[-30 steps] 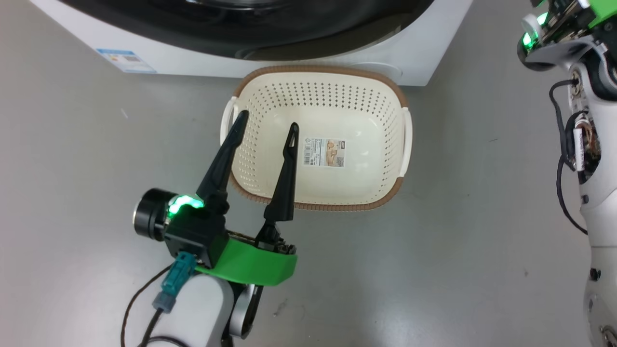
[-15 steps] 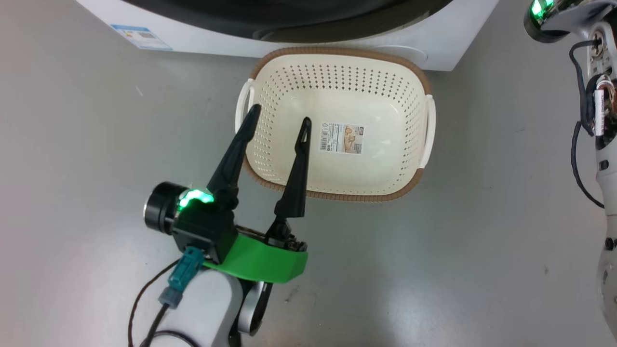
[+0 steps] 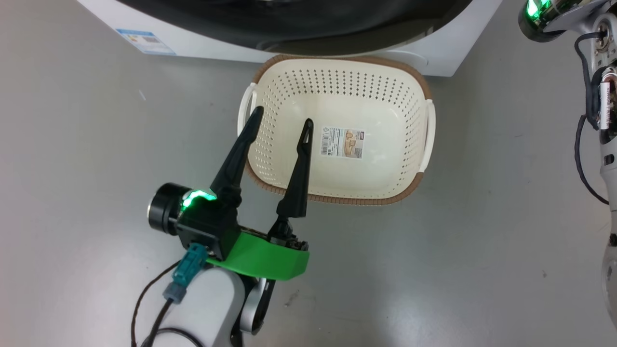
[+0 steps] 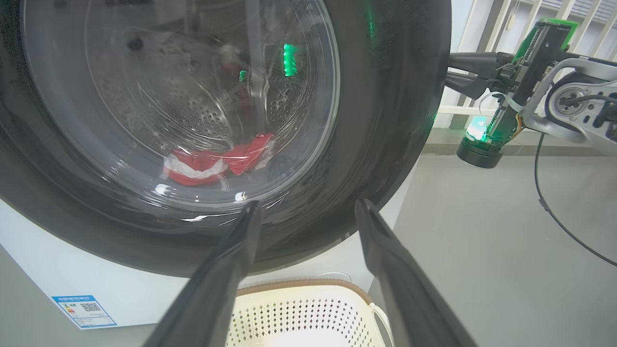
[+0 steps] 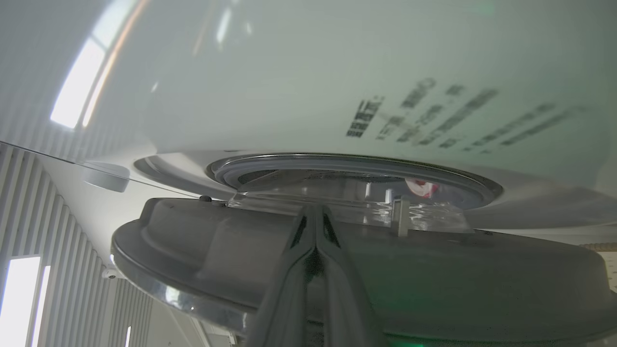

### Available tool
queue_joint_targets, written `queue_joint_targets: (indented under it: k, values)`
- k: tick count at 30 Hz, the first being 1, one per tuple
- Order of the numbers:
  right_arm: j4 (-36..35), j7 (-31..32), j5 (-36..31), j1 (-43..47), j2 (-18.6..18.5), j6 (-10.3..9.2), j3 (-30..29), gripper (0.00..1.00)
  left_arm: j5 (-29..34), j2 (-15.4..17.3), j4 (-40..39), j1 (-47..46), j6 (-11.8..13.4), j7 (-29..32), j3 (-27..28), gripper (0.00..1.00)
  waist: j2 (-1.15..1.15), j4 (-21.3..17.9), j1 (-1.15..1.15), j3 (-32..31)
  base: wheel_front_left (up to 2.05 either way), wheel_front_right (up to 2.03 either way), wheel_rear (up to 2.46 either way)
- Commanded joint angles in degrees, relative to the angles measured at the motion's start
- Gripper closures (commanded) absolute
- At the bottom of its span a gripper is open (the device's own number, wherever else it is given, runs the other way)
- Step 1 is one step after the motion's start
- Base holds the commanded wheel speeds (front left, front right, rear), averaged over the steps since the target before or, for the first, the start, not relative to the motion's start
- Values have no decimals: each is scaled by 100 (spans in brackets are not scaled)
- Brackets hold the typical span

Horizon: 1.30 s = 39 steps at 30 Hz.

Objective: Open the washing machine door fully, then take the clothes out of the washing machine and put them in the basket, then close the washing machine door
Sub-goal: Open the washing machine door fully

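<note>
The washing machine point(image 3: 443, 53) is a white box along the top of the head view. Its washing machine door point(image 4: 385, 120), black-rimmed with a glass bowl, stands slightly ajar. Red and white clothes point(image 4: 217, 164) lie in the drum behind the glass, and a red scrap of the clothes point(image 5: 422, 187) shows through the gap. My right gripper point(image 5: 313, 208) is shut, its tips against the door's grey inner face point(image 5: 434, 279); the right gripper point(image 4: 450, 72) reaches in at the door's right edge. My left gripper point(image 3: 283, 116) hangs open and empty over the left side of the cream basket point(image 3: 414, 183).
The basket point(image 4: 299, 289) sits on the grey floor right in front of the machine. A blue label sticker point(image 3: 144, 41) marks the machine's lower left corner. My right arm point(image 3: 597, 96) with its cables hangs at the right edge. Open floor lies left and right of the basket.
The head camera has shifted, sliding machine and basket right and up in the picture. The left gripper stays open over the basket. The right wrist has moved slightly farther toward the machine.
</note>
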Motion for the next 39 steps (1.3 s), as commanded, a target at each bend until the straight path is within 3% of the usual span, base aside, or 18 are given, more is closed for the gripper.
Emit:
queue_joint_targets:
  k: [1, 27, 39]
  values:
    - [-215, 106, 30, 97, 208, 5, 118, 100, -21, 93, -104, -22, 45, -28, 181, 0, 0, -53, 0, -85, 0, 0, 0]
    - [-775, 307, -79, 1569, 532, 5, 571, 100, 112, 93, 359, 573, -67, -28, 718, 0, 0, -257, 0, -1020, 0, 0, 0]
    - [-878, 72, -109, 2046, 583, 5, 861, 100, 166, 93, 494, 702, -144, -28, 816, 0, 0, -304, 0, -1262, 0, 0, 0]
